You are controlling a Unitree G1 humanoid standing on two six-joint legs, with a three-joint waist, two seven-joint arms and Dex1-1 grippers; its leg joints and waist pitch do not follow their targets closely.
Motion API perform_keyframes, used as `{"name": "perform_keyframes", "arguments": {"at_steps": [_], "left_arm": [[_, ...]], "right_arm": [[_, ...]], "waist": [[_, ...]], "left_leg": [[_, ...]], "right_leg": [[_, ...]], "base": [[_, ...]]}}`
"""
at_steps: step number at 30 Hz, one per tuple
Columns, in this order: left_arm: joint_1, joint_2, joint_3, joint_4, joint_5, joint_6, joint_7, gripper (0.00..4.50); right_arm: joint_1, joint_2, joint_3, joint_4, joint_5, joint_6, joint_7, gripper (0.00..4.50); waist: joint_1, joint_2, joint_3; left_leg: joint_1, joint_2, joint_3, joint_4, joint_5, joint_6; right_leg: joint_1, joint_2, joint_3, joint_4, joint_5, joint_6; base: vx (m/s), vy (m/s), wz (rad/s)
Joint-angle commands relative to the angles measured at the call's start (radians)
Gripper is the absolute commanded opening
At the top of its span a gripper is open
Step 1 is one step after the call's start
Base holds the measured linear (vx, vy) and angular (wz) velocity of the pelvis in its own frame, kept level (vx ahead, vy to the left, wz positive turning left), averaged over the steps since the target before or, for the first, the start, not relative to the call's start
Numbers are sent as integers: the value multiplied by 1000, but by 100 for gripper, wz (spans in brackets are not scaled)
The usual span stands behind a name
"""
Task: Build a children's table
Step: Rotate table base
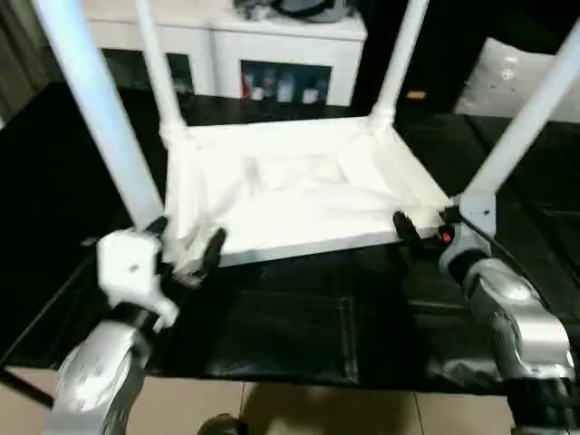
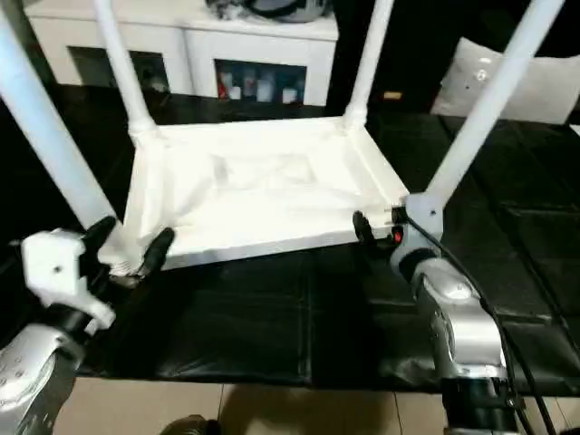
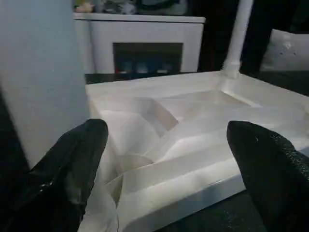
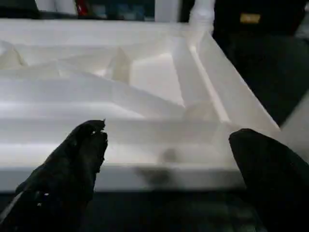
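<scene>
Since both arms sit right at the near edge, the risk is pretty obvious: the children's table (image 1: 290, 195) lies upside down on the black work table (image 1: 299, 317), all four legs sticking up, and any nudge from a forearm against a near leg could tip it or pop a leg out of its socket, I'd guess.

The left gripper (image 1: 186, 246) has its fingers spread wide around the near left corner, just beside the near left leg (image 1: 95, 109). I don't see them clamped on anything. The right gripper (image 1: 421, 225) is also wide apart at the near right corner, close to the rim by the near right leg (image 1: 526, 118); can't tell if it actually touches.

Farther back, the two far legs rise in front of a white cabinet (image 1: 272, 54).
</scene>
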Motion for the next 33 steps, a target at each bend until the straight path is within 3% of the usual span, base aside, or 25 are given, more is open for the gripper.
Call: {"name": "perform_keyframes", "arguments": {"at_steps": [1, 6, 8, 10, 14, 18, 21, 22, 23, 25, 28, 30, 33], "left_arm": [[7, -19, 47, -28, 15, 18, 65, 443], [-30, -30, 124, 6, 28, 16, 125, 443], [-30, -34, 136, 7, 29, 19, 137, 443], [-34, -30, 138, 14, 36, 22, 139, 443], [-53, -22, 153, 27, 34, 30, 150, 443], [-80, 0, 152, 49, 16, 31, 127, 443], [-181, 60, 157, 164, -14, 22, 57, 443], [-224, 79, 168, 216, -23, 17, 39, 443], [-255, 92, 179, 256, -31, 15, 27, 443], [-295, 117, 183, 314, -26, 2, 3, 443], [-338, 150, 181, 382, -27, -7, -38, 443], [-426, 187, 190, 527, -67, -21, -104, 443], [-460, 216, 176, 601, -88, -30, -180, 443]], "right_arm": [[9, -10, 0, -29, 3, 36, -5, 450], [14, -14, 12, -42, -3, 59, 0, 450], [16, -14, 12, -47, -3, 69, 0, 450], [17, -15, 13, -47, -4, 73, 0, 450], [19, -20, 19, -54, -9, 79, 4, 450], [15, -18, 20, -59, -6, 81, 14, 450], [7, -23, 38, -44, -16, 71, 35, 450], [5, -22, 41, -40, -19, 73, 35, 450], [4, -18, 36, -39, -12, 84, 33, 450], [1, -17, 35, -38, -4, 96, 40, 450], [-4, -19, 38, -33, 2, 109, 41, 450], [-31, -21, 41, 17, 3, 187, 37, 450], [-40, -32, 54, 54, -9, 186, 54, 450]], "waist": [[1, -1, -42], [-8, 1, -40], [-7, -4, -41], [-4, 3, -43], [0, 4, -48], [2, 5, -50], [7, 13, -50], [8, 10, -51], [8, 15, -52], [8, 16, -55], [7, 14, -58], [7, 11, -58], [10, 13, -60]], "left_leg": [[38, 51, -24, -87, -305, -40], [41, 48, -26, -87, -342, -56], [43, 51, -25, -86, -331, -54], [45, 52, -27, -87, -316, -54], [44, 50, -27, -85, -276, -52], [44, 48, -25, -81, -266, -45], [48, 46, -25, -82, -288, -57], [52, 45, -24, -83, -297, -66], [52, 42, -25, -83, -300, -75], [51, 46, -28, -86, -300, -84], [50, 44, -26, -84, -275, -81], [51, 40, -23, -81, -260, -74], [50, 43, -23, -81, -243, -76]], "right_leg": [[4, -46, 23, -94, -61, -88], [-1, -45, 24, -102, -139, -77], [-3, -44, 24, -102, -118, -74], [-2, -43, 23, -98, -82, -77], [3, -42, 20, -90, 23, -83], [5, -44, 20, -89, 35, -88], [0, -44, 22, -91, -19, -91], [-2, -43, 21, -93, -39, -88], [-3, -42, 22, -91, -38, -90], [0, -44, 20, -85, -15, -96], [2, -45, 19, -81, 27, -109], [1, -44, 20, -82, 35, -120], [5, -50, 19, -77, 43, -140]], "base": [[0, 0, 0], [0, 0, 0], [0, 0, 0], [0, 0, 0], [0, 0, 0], [0, 0, 0], [0, 0, 0], [0, 0, 0], [0, 0, 0], [0, 0, 0], [0, 0, 0], [0, 0, 0], [0, 0, 0]]}}
